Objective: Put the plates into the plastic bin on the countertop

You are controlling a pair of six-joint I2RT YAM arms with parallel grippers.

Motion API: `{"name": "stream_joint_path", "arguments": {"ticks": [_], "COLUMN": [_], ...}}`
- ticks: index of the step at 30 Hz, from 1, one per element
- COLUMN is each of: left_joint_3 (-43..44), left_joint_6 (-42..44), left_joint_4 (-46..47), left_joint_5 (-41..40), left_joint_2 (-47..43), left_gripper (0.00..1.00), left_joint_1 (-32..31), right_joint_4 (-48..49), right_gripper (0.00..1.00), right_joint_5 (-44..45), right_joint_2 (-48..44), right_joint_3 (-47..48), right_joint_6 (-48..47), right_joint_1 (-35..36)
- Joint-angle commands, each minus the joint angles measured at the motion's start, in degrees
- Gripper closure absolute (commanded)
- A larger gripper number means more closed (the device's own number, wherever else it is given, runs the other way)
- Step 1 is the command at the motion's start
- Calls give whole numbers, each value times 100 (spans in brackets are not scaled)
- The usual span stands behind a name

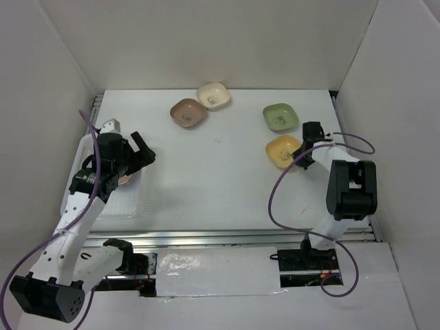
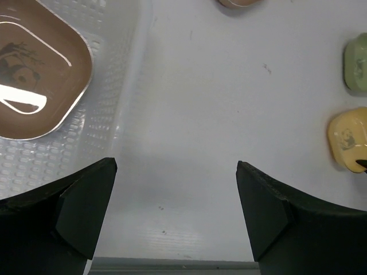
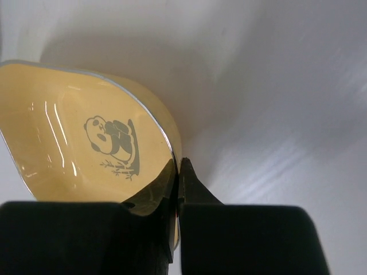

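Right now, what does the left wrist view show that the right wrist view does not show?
Only the left wrist view: the open left tool, a brown plate lying in the plastic bin, and a green plate at the right edge. Only the right wrist view: the right tool shut on the rim of the yellow plate. Both: the yellow plate and the white countertop.

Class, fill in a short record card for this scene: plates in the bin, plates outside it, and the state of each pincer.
In plastic bin: binned brown plate
Outside bin: far brown plate, cream plate, green plate, yellow plate
Left pincer: open, holding nothing, over the bin's edge
Right pincer: shut on the yellow plate's rim
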Motion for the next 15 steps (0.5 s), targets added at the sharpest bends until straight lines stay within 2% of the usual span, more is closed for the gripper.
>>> {"name": "stream_joint_path", "arguments": {"ticks": [1, 2, 4, 5, 9, 12, 15], "left_joint_3": [120, 217, 619, 744, 1114, 1280, 1290], "left_joint_6": [329, 486, 741, 838, 989, 1015, 1050], "left_joint_4": [637, 725, 656, 655, 602, 436, 234], "left_joint_5": [833, 1018, 1169, 1205, 1460, 1206, 959], "left_joint_2": [132, 402, 946, 1106, 1670, 1969, 2268], "left_gripper": [1, 1, 1, 1, 1, 1, 3], "left_joint_1": [-63, -238, -501, -781, -1109, -1346, -1470], "right_joint_4": [-418, -498, -918, -1051, -1781, -2027, -1810], "right_gripper": [100, 100, 100, 100, 100, 100, 100], "right_joint_5": [913, 1073, 1503, 1593, 1708, 1603, 1296], "right_joint_2": [-696, -916, -1023, -1015, -699, -619, -742], "right_joint_3": [-323, -324, -114, 27, 949, 1600, 1917], "right_joint_6": [-221, -335, -441, -493, -626, -766, -985], "right_joint_1": [877, 1454, 2063, 2667, 3881, 4489, 4738]}}
